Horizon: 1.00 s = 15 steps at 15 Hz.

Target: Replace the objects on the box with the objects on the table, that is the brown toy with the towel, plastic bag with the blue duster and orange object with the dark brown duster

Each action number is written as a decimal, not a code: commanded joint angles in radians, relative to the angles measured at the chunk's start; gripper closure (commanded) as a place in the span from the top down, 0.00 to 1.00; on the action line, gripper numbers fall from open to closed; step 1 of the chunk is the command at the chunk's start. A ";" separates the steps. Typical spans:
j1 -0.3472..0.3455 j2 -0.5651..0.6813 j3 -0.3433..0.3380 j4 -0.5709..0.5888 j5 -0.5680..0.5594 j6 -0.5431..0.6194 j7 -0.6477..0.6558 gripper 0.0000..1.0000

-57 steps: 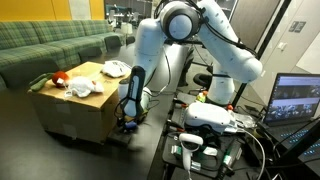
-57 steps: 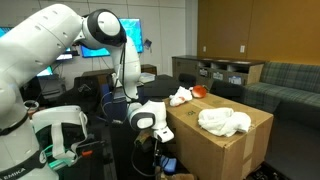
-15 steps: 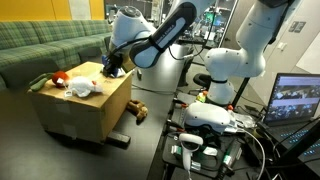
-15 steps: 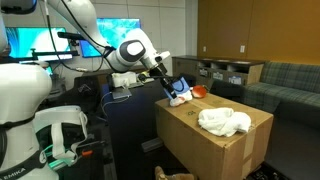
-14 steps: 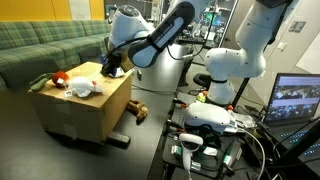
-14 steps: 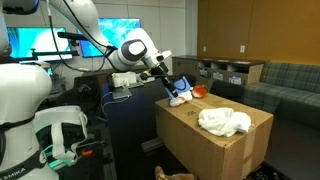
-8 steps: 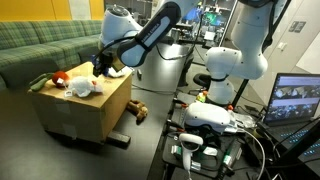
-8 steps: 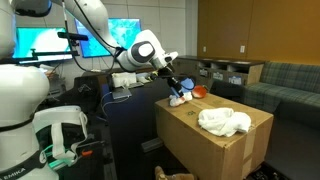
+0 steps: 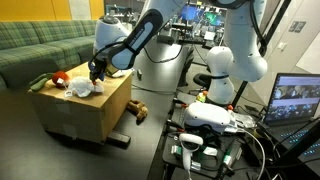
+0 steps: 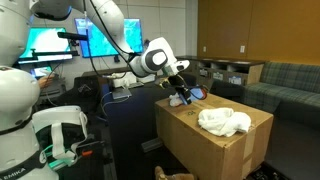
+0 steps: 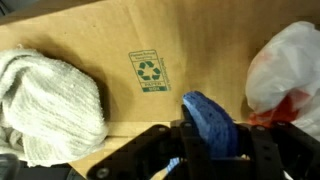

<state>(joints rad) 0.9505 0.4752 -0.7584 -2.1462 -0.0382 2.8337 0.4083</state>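
My gripper (image 11: 212,140) is shut on the blue duster (image 11: 208,122) and hovers just above the cardboard box (image 11: 150,35). On the box top the white towel (image 11: 45,105) lies to one side of it. The plastic bag (image 11: 287,60), with the orange object (image 11: 283,110) showing under it, lies to the other side. In both exterior views the gripper (image 9: 97,72) (image 10: 184,94) hangs over the box's top, between the towel (image 9: 83,89) (image 10: 224,121) and the bag (image 9: 60,78). The brown toy (image 9: 138,111) lies on the table beside the box.
A dark flat object (image 9: 120,139), perhaps the dark brown duster, lies on the table by the box corner. A green couch (image 9: 50,45) stands behind the box. A stand with a laptop (image 9: 298,100) and cabled gear (image 9: 205,130) sits beside the robot base.
The arm has carried the blue duster up from beside the box to over the box top, toward the plastic bag. The jaws stay shut on it.
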 commanded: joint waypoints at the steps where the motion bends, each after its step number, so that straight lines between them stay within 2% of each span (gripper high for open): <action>1: -0.154 0.047 0.122 0.089 -0.057 0.002 0.006 0.03; 2: -0.187 0.053 0.151 0.102 -0.074 0.002 0.009 0.05; 3: -0.211 0.063 0.172 0.116 -0.094 0.003 0.020 0.35; 4: -0.231 0.067 0.189 0.130 -0.115 -0.004 0.029 0.36; 8: -0.279 0.057 0.232 0.164 -0.190 -0.012 0.064 0.66; 12: -0.262 0.021 0.212 0.171 -0.278 -0.006 0.126 0.96; 13: -0.258 0.004 0.209 0.166 -0.301 -0.003 0.141 0.99; 15: -0.258 -0.036 0.218 0.148 -0.342 0.001 0.159 1.00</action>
<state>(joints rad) 0.6890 0.5032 -0.5435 -1.9806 -0.3124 2.8334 0.5249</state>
